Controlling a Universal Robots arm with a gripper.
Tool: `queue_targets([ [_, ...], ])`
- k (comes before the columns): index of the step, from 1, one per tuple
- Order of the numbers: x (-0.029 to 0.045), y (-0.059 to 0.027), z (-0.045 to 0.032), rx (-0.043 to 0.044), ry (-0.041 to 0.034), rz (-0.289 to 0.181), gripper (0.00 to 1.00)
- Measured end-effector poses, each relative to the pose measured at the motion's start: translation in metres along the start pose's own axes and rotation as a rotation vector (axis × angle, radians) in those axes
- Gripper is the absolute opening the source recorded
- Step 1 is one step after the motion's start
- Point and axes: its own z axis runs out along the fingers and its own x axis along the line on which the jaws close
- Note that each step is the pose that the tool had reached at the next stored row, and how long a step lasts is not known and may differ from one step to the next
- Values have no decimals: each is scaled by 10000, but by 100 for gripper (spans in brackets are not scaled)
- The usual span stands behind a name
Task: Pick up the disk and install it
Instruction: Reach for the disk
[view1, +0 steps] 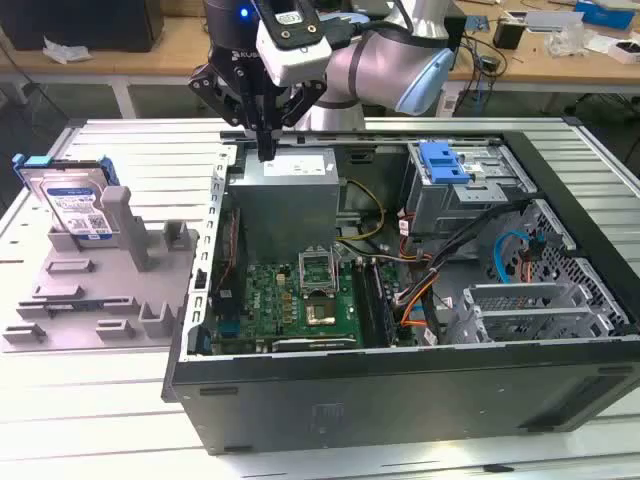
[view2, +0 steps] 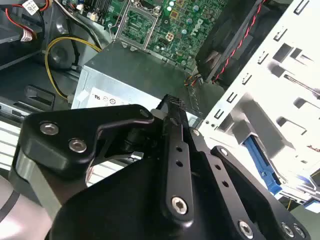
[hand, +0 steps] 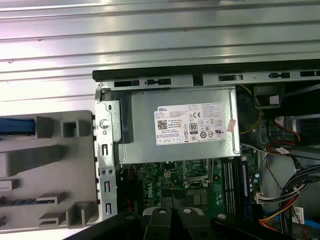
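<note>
We show the slatted metal bench (view1: 120, 140) carrying an open computer case (view1: 400, 400), which takes up the centre and the exterior view's right. A grey moulded holder (view1: 100, 300) lies on the bench at the exterior view's left, just beside the case. Inside the case, the grey power supply (view1: 290, 195) sits at upper centre of the frame, above the green motherboard (view1: 300, 300). The disk (view1: 72, 205) stands tilted in the holder, at the upper left of the frame, clipped in its blue carrier. We see the hand (view1: 265, 150) clenched on nothing, its tips just over the power supply's edge, well apart from the disk.
</note>
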Motion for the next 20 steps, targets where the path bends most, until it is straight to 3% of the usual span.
queue_targets([
  [13,15,-1,0,0,0,2,11],
  [20,173,39,3,-1,-2,33,11],
])
